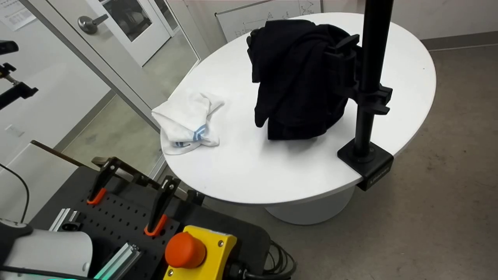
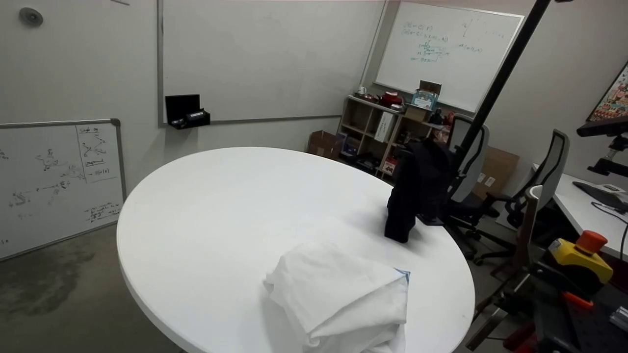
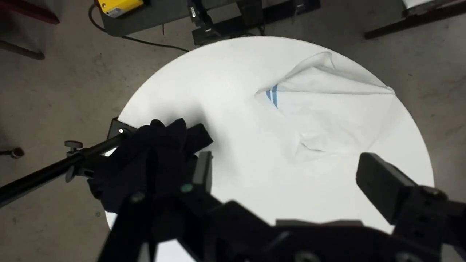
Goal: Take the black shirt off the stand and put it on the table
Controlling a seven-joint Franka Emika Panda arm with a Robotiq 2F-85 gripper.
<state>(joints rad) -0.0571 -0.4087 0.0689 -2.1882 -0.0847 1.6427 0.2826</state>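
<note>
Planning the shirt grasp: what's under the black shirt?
Beneath the black shirt: the white table, partly shaded. Beside it, the stand and its clamp show. Whatever supports the shirt from inside is covered.

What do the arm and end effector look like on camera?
The end effector is black, with blocky fingers and a small green dot near one. In an exterior view, the bit of arm showing is rounded and pale grey with a dark cap; a thin black cable crosses it.
</note>
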